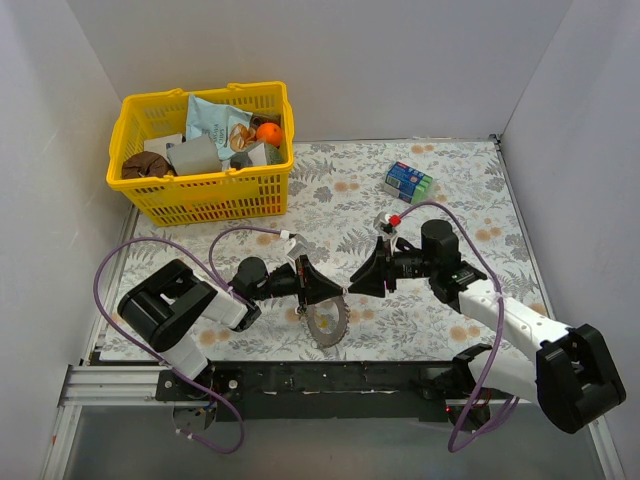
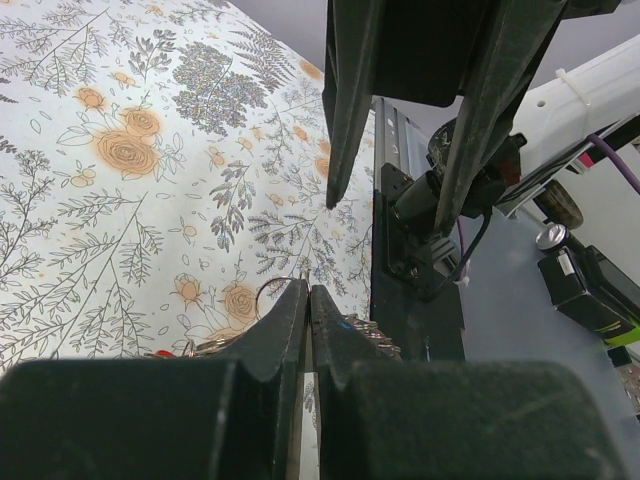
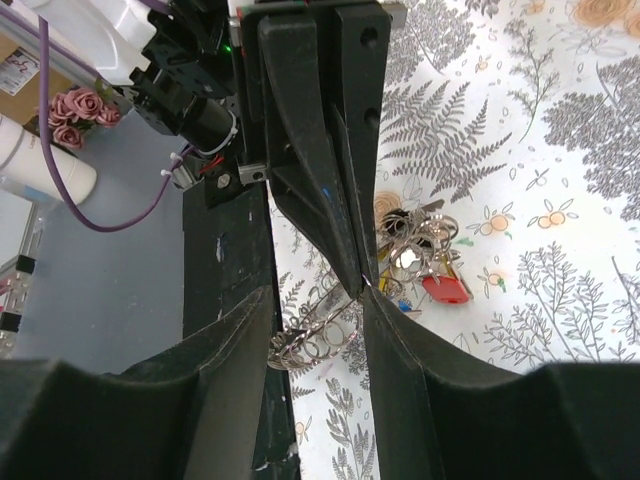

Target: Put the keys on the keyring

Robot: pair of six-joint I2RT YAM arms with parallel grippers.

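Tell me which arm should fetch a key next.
Probably the right: the left pincer is shut on the ring; the right pincer's jaws stand apart near it, with the keys lying close.

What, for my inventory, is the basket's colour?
Yellow; the basket shows best in the top external view.

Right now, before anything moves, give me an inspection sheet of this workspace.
Surface: floral cloth, lying flat.
Job's things: keyring near the cloth's front edge; keys, one red-headed, bunched beside it.
Clutter: yellow basket of oddments far left; blue-green packet toward the back, right of centre.
Tools: left tool shut on the keyring; right tool open, fingers just to the right of it.
Cables: purple cables loop over both arms.
Surroundings: white walls on three sides.
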